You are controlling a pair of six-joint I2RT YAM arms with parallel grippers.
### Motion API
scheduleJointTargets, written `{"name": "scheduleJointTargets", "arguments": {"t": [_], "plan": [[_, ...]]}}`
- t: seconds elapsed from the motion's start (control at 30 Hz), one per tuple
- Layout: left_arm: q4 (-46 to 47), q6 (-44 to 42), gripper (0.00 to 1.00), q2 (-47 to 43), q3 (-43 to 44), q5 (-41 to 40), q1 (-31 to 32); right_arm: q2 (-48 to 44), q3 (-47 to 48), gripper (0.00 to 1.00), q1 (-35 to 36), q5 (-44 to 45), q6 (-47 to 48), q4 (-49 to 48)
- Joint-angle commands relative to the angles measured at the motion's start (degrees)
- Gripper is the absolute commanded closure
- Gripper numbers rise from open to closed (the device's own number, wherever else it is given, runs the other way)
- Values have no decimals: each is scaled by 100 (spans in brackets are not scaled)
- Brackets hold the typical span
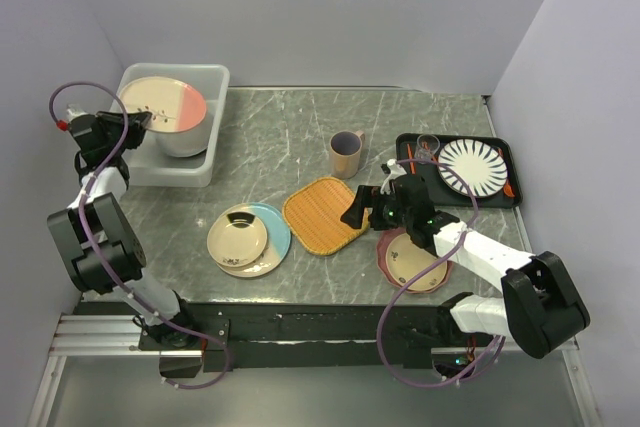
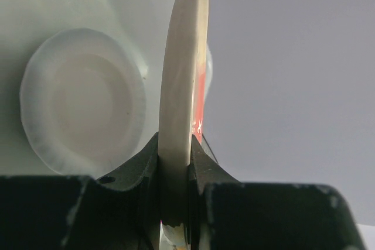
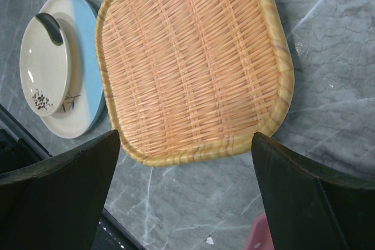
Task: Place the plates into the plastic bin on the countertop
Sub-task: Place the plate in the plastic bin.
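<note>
My left gripper (image 1: 138, 120) is shut on the rim of a cream plate with a pink side (image 1: 165, 105). It holds that plate tilted over the translucent plastic bin (image 1: 215, 77) at the back left. In the left wrist view the plate (image 2: 184, 80) stands edge-on between the closed jaws of that gripper (image 2: 174, 162), beside an upturned white dish (image 2: 82, 98) in the bin. A small cream plate (image 1: 238, 235) lies on a cream-and-light-blue plate (image 1: 272, 237). My right gripper (image 1: 362, 209) hangs open over the countertop (image 1: 280, 137), empty, with a pink scalloped plate (image 1: 410, 259) just on the near side of it.
A woven tray (image 1: 322, 214) lies mid-table, and its near edge (image 3: 193, 62) sits just ahead of my right gripper (image 3: 186, 139). A beige mug (image 1: 346, 154) stands behind it. A black tray (image 1: 408, 142) at the right holds a striped plate (image 1: 476, 167).
</note>
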State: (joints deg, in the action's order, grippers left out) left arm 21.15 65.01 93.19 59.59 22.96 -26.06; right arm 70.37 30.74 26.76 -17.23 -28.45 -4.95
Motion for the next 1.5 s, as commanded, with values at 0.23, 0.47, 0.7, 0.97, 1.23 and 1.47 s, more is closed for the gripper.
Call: {"name": "scheduleJointTargets", "arguments": {"t": [0.23,0.47,0.7,0.97,1.23,1.47], "plan": [[311,-313,99,516,817,-213,93,56,222,0,22,-61,50,-217],[276,-340,99,1008,1045,-64,163,100,248,0,22,-70,76,-208],[-223,-656,99,1263,1432,-248,338,126,239,0,22,-61,85,-199],[-638,-964,99,1421,1687,-512,479,144,266,0,22,-70,85,-182],[-840,-982,99,1606,1757,-582,471,126,257,0,22,-52,102,-173],[-1331,-1193,84,1659,1915,-977,506,135,266,0,22,-43,120,-138]]}}
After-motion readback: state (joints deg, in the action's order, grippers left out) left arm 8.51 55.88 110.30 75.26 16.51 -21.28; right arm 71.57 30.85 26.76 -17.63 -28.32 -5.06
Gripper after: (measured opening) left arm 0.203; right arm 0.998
